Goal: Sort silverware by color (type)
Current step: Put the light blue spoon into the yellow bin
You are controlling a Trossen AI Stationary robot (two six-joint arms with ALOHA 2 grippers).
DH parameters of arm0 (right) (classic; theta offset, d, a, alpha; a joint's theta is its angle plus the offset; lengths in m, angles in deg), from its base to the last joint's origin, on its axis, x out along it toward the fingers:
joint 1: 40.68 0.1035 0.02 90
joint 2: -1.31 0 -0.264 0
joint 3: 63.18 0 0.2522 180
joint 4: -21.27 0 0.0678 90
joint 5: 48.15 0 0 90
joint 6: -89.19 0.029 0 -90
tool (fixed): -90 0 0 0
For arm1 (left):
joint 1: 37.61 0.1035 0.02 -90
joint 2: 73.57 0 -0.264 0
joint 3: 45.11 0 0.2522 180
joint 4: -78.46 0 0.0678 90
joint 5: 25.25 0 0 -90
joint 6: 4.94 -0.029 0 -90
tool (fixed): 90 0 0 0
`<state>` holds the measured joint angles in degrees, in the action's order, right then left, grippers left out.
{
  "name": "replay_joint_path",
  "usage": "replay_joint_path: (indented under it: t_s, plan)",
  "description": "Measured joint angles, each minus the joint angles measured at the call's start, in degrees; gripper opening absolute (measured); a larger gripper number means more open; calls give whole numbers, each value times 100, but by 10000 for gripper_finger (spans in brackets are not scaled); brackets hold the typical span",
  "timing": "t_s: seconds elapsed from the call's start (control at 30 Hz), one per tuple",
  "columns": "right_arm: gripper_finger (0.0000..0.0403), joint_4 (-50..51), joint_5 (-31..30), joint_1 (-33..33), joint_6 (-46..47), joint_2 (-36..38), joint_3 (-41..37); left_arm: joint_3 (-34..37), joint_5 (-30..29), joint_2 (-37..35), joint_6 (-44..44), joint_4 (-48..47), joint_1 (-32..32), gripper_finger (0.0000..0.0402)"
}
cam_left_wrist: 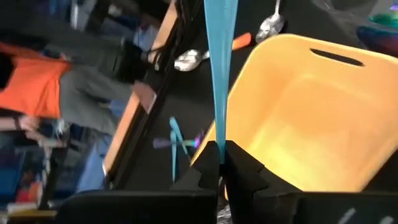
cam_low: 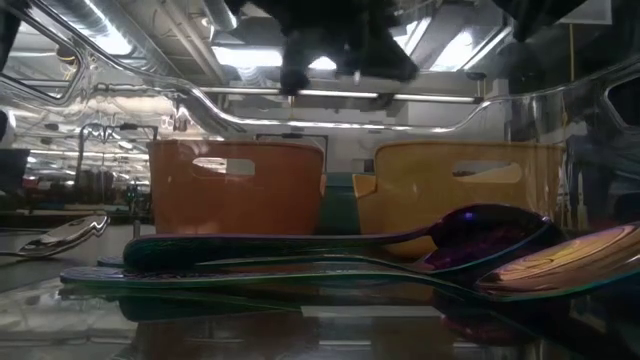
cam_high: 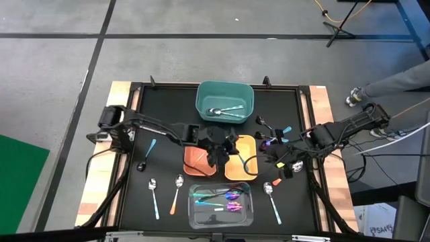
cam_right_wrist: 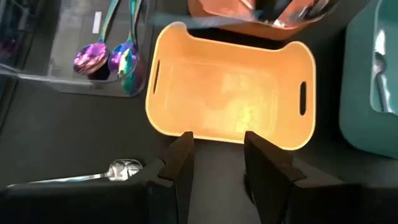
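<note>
My left gripper hangs over the orange bin and the yellow bin, shut on a teal-handled utensil whose head is hidden behind the fingers. My right gripper stands open above the table just right of the yellow bin, holding nothing. The teal bin holds plain silver spoons. The clear bin holds iridescent spoons. Loose spoons lie flat on the black mat at near left, near right and far right. My left gripper pinches the narrow end of the teal handle between its two fingertips. The handle sticks straight out past the fingertips, in line with the fingers, widening toward its free end. The utensil is lifted clear, above the bins.
The black mat has bare room at its far left. A spoon with a teal handle lies right beside my right gripper. People stand beyond the table's edge. Cables and arm links cross both sides of the mat.
</note>
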<state>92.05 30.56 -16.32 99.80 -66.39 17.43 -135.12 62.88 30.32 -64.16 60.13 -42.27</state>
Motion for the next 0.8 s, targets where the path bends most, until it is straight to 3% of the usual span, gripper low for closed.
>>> replay_joint_path:
  t_s: [0.47, 0.8]
  plan:
    - [129, -63, -177, 0, -2, 0, 0, 2, 143, 1111, -456, 639, 13, 7]
    - [129, -101, -177, 0, 0, 0, -2, 4, 156, 1220, -431, 610, 129, 9]
